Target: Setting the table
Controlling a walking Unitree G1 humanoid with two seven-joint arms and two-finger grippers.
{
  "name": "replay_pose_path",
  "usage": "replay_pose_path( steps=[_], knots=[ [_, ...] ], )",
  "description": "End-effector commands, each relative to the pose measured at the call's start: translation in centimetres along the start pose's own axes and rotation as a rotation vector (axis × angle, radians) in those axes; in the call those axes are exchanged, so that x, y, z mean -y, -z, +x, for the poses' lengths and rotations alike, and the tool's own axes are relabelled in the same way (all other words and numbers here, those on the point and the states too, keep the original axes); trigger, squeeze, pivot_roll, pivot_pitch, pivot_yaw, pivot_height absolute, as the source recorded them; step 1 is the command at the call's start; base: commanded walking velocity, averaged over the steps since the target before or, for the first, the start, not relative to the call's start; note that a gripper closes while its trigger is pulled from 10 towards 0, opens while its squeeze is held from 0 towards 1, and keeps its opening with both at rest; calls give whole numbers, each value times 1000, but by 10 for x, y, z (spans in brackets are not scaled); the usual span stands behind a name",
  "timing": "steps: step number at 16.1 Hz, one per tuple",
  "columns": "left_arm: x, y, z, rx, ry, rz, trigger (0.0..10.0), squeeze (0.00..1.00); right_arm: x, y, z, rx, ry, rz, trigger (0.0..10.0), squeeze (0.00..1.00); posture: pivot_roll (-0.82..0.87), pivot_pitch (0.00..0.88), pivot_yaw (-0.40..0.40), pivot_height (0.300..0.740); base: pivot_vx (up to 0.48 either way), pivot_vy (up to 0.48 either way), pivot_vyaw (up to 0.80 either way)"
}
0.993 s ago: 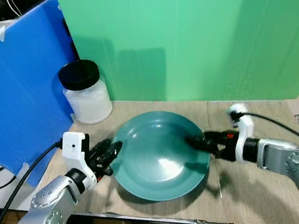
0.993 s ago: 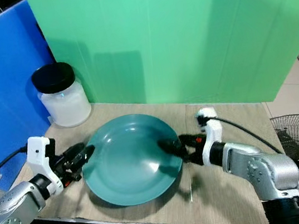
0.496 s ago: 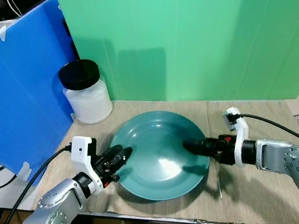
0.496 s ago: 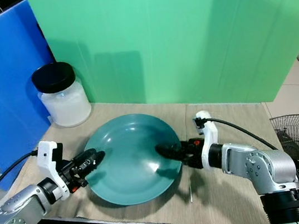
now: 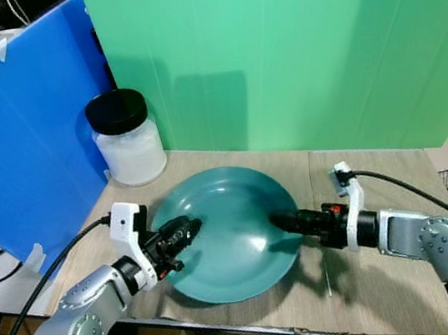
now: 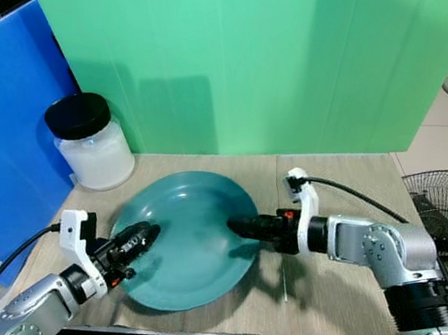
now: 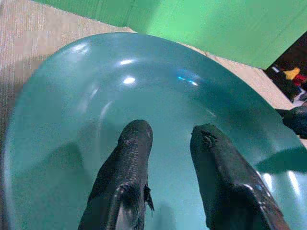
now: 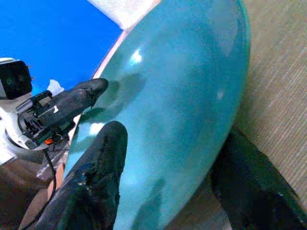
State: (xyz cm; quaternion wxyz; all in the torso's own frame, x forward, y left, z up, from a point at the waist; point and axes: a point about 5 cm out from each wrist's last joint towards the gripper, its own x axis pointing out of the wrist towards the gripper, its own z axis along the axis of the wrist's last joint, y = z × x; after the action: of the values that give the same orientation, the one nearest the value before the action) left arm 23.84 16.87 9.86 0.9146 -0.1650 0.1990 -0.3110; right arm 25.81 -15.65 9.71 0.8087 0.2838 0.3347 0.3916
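Green and blue panels are backing a pale wooden table point(image 5: 376, 170) where a round teal plastic plate point(image 5: 223, 218) is lying between both grippers. Right gripper point(image 6: 246, 228) is straddling the plate's right rim, fingers parted, one above and one beneath. Left gripper point(image 5: 184, 229) is reaching over the left rim, fingers narrowly parted above the surface. A black-lidded white jar point(image 5: 127, 140) is standing well behind

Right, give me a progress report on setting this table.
Early stage. The teal plate is on the table, with the left hand and right hand reaching over opposite rims, the right hand's fingers straddling the rim. Nothing else is laid yet; only a white jar stands behind.
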Motion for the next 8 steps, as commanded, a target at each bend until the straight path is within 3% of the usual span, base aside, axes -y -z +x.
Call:
replay_pose_path(
  steps=[1, 2, 3, 8],
  knots=[
    [4, -2, 0, 10, 20, 2, 1882, 0, 0, -3, -2, 32, -23, 14, 0, 0, 78, 0, -21, 740, 0, 0, 0],
    [4, -2, 0, 15, 24, -1, 1882, 0, 0, -2, -2, 33, -25, 18, 0, 0, 78, 0, -21, 740, 0, 0, 0],
    [5, -4, 0, 33, 36, -9, 0, 0, 0, -1, -2, 41, -31, 29, 0, 0, 78, 0, -20, 740, 0, 0, 0],
    [8, -8, 0, 54, 67, -13, 0, 0, 3, 0, -2, 69, -16, 57, 0, 0, 77, 0, -16, 740, 0, 0, 0]
  ],
)
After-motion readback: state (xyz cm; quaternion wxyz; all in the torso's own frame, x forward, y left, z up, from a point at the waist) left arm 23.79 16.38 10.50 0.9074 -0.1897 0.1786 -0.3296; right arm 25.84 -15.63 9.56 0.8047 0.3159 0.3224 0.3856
